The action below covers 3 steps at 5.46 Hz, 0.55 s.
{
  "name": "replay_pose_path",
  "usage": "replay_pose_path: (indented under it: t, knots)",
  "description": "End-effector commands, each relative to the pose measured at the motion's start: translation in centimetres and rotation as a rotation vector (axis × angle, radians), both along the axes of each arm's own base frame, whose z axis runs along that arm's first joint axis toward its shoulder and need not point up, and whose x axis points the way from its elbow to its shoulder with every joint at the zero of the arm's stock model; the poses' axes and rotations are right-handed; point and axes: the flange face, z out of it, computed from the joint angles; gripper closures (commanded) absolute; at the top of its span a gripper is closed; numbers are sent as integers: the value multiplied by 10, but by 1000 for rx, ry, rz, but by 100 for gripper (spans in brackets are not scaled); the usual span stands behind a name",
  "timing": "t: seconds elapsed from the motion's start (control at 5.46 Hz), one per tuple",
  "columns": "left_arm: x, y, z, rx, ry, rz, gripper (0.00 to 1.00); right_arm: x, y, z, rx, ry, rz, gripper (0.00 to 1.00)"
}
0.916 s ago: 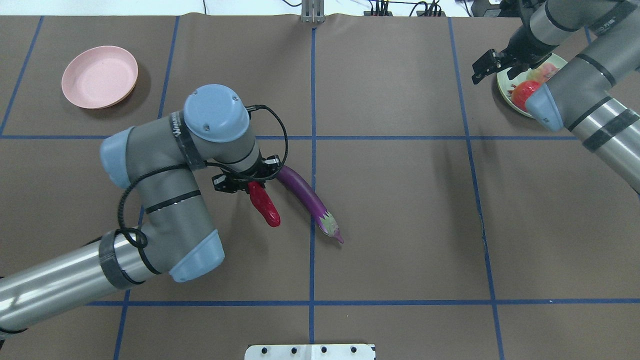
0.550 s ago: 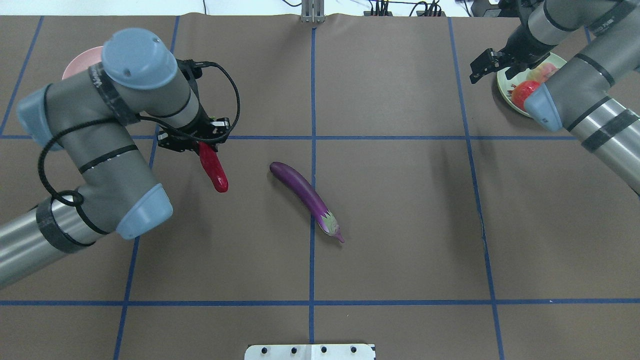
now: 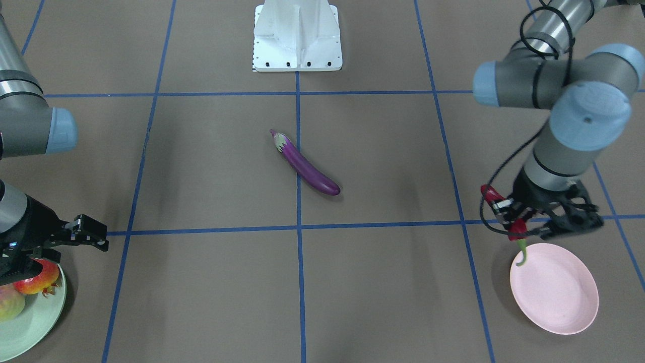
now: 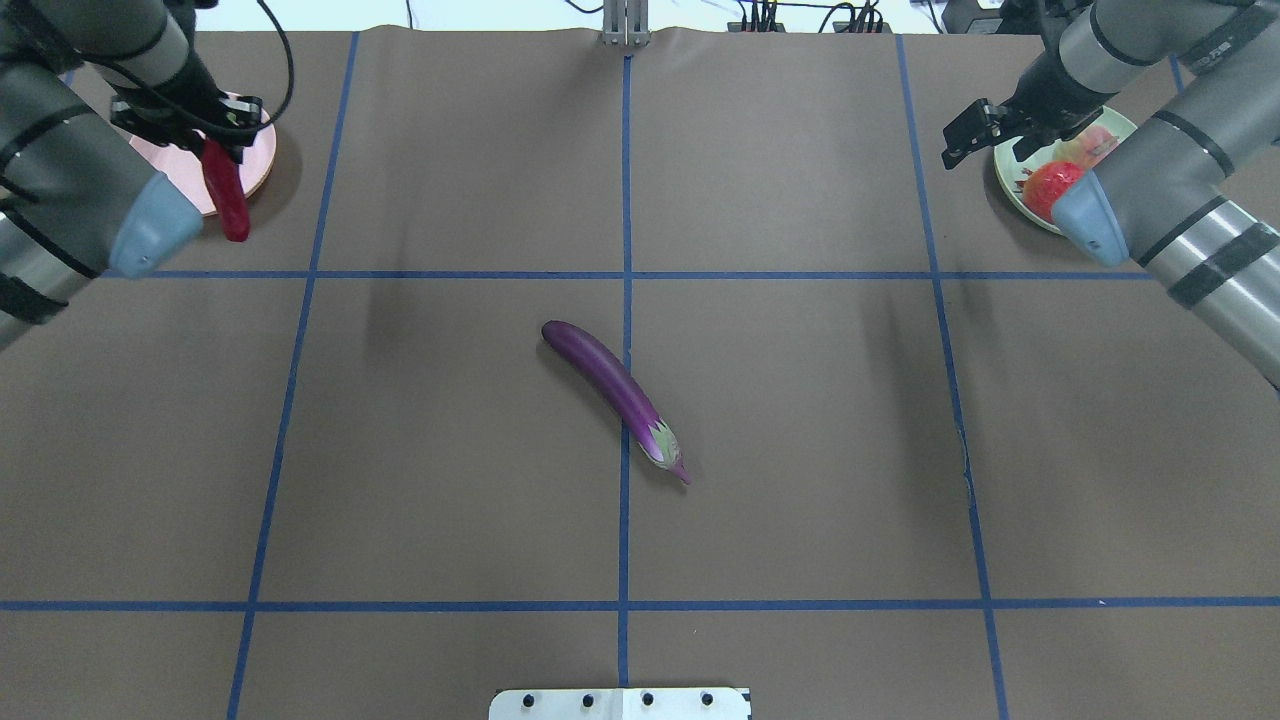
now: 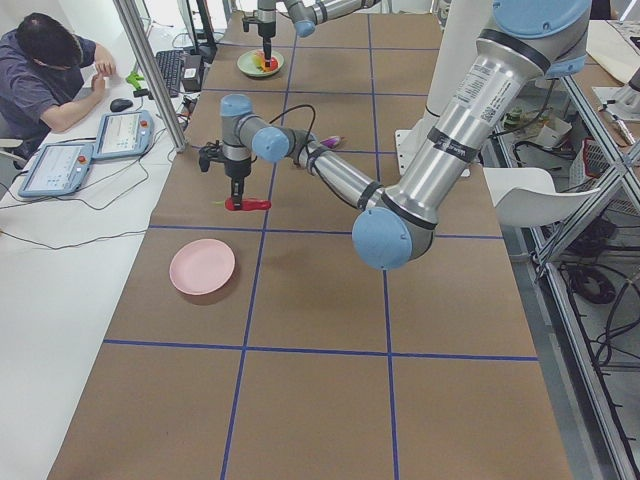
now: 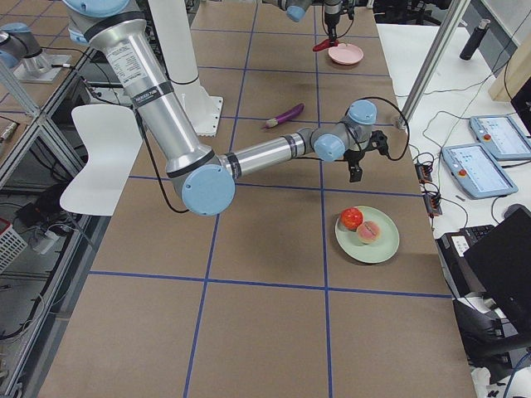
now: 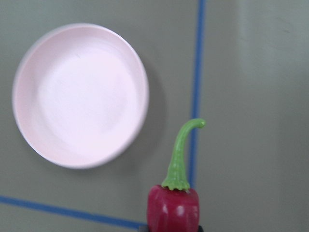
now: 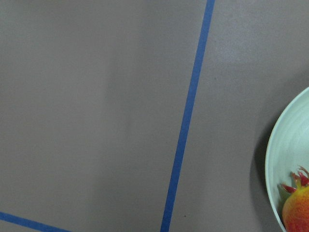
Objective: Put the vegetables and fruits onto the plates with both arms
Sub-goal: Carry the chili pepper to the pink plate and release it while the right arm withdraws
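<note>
Two plates, two vegetables, two fruits. My left gripper pinches the one red chili pepper, held aloft beside the rim of the pink plate. The one eggplant lies mid-table, well apart from both plates. My right gripper is spread, holding nothing, beside the mint plate, which carries one pomegranate and one peach.
</note>
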Motion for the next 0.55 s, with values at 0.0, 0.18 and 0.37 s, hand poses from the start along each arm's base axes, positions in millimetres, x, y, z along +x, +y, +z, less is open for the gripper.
replay_pose_path:
  t: [0.0, 0.18, 0.37]
  knots:
    - [-80, -56, 125, 26, 58, 76, 100, 53, 5, 7, 0, -4, 39, 1]
    - [-81, -65, 132, 15, 54, 77, 100, 84, 18, 17, -1, 25, 11, 1]
    - [-82, -74, 137, -11, 51, 61, 100, 136, 50, 40, 23, 87, -57, 1]
